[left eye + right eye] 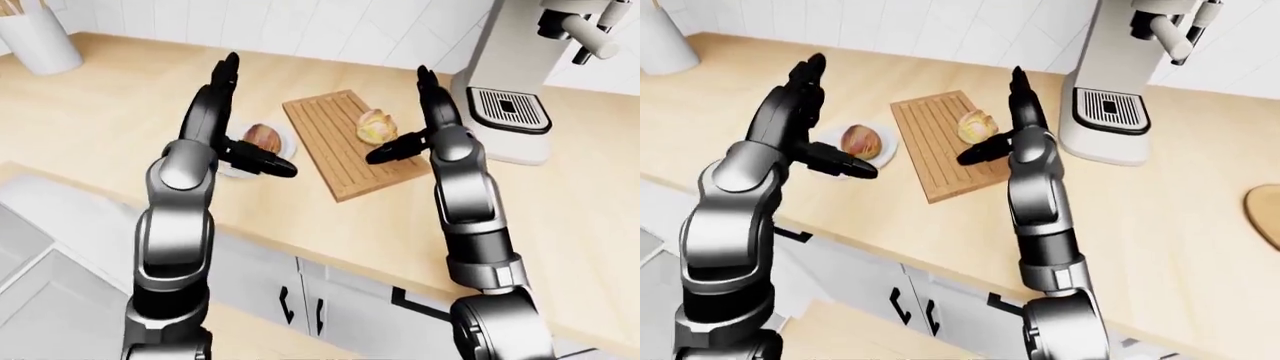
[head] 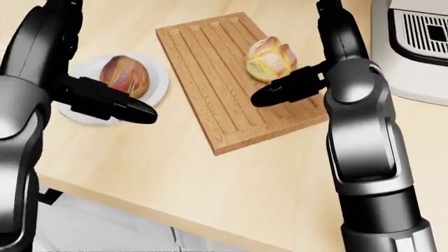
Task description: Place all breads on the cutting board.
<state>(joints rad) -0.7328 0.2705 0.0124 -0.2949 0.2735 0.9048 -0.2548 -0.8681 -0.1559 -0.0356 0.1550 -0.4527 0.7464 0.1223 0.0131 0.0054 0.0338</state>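
Observation:
A wooden cutting board (image 2: 210, 79) lies on the counter, with a pale golden bread roll (image 2: 269, 58) on its upper right part. A darker brown bread (image 2: 124, 74) sits on a small white plate (image 2: 157, 79) left of the board. My left hand (image 1: 235, 112) is open, fingers up and thumb out, just left of and above the plate. My right hand (image 1: 415, 112) is open and empty, fingers up, thumb pointing at the roll from its right side, not touching it.
A white coffee machine (image 1: 505, 82) stands right of the board. A white utensil holder (image 1: 35, 37) is at the top left. A round wooden item (image 1: 1265, 214) shows at the right edge. Cabinet fronts with black handles (image 1: 285, 304) lie below the counter edge.

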